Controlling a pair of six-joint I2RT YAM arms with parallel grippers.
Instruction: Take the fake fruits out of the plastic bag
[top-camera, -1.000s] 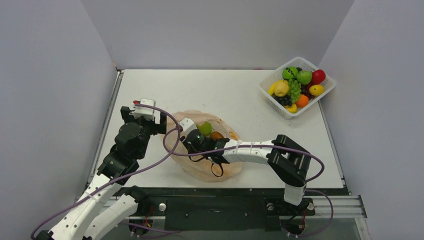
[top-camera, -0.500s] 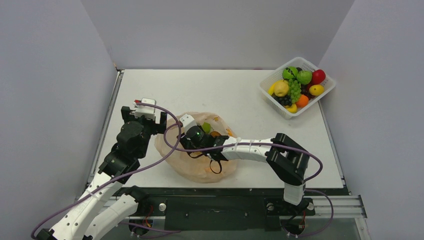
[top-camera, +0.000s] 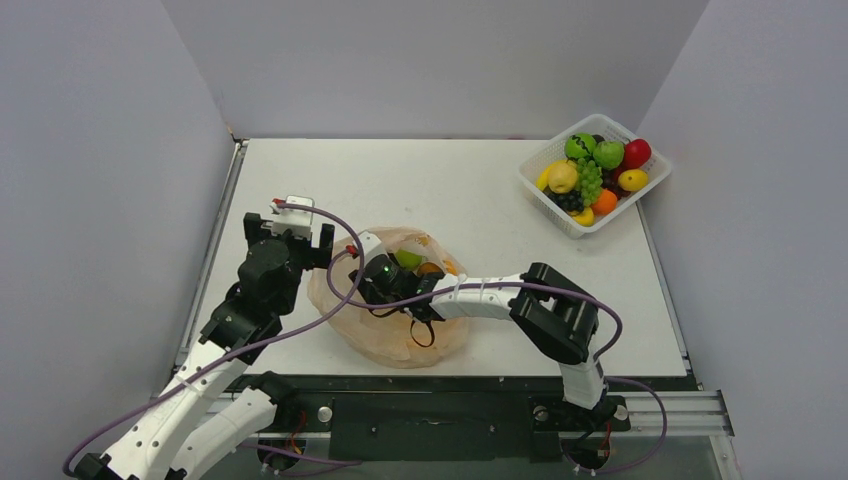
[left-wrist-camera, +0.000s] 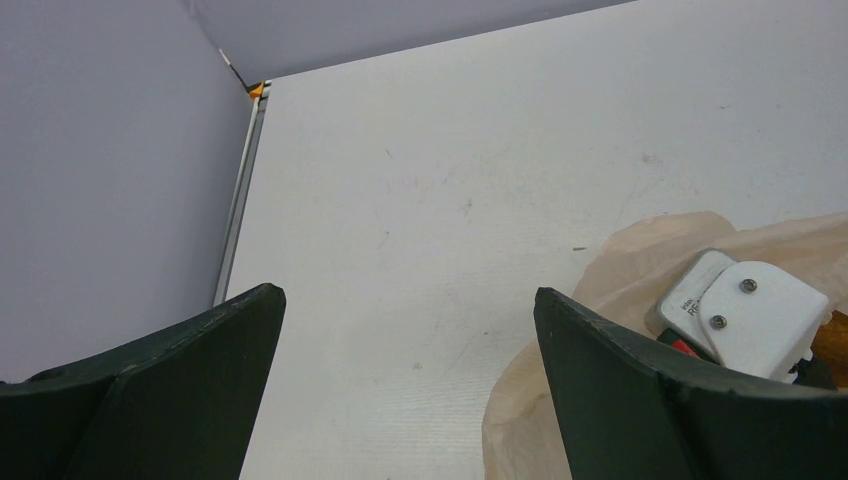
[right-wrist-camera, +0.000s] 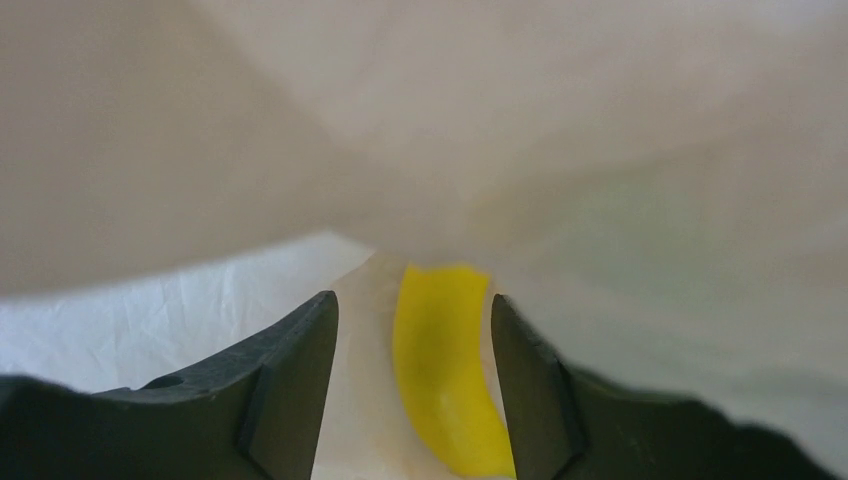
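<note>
While the left tool (left-wrist-camera: 405, 292) gapes empty, the half-open right tool (right-wrist-camera: 410, 300) straddles a banana (right-wrist-camera: 440, 390).

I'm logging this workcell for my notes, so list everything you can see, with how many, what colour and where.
plastic bag: one, translucent peach-orange, near left-centre of the table, between the arms
fake fruits in the bag: at least three seen, one green, one orange-brown, one yellow banana; more may be hidden
basket: one, white lattice, far right corner of the table
basket fruits: roughly ten, green, yellow, red, orange, dark grapes, piled in the basket
table: one, white, under everything
left end effector: one, black, open, over bare table just left of the bag
right end effector: one, black, inside the bag, jaws apart on either side of the banana
</note>
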